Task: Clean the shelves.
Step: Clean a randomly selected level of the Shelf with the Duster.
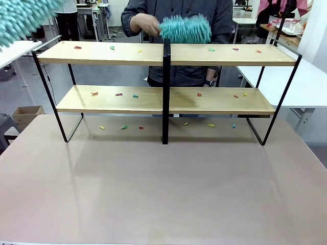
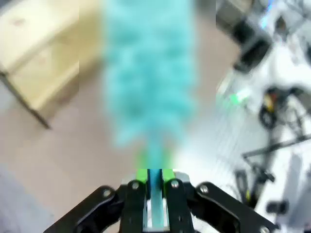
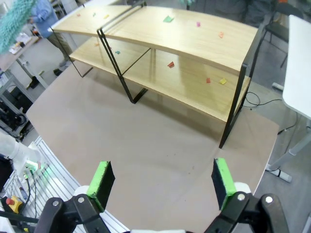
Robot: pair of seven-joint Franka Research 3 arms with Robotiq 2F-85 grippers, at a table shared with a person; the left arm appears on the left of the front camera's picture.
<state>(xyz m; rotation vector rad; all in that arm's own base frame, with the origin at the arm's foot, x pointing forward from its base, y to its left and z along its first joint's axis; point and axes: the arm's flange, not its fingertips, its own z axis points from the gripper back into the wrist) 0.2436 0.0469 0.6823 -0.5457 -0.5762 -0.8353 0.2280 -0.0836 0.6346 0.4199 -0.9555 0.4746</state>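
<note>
Wooden shelves point(image 1: 92, 55) lie long axis left-right (front view); left fingers point(image 2: 168, 176) clamp teal duster point(image 2: 146, 73), right fingers point(image 3: 103, 180) spread.

The fixed front camera sits at the robot's edge of the counter point(image 1: 163, 194) and faces straight across it, taking in the full width of the shelves point(image 1: 102, 52) and the person point(image 1: 225, 15) behind them. The left wrist camera peers along the left arm's jaws at a close, blurred teal duster point(image 2: 148, 73), with one end of the shelves at upper left. The right wrist camera looks down from high over the counter's right side, sharing both boards with the front view.
</note>
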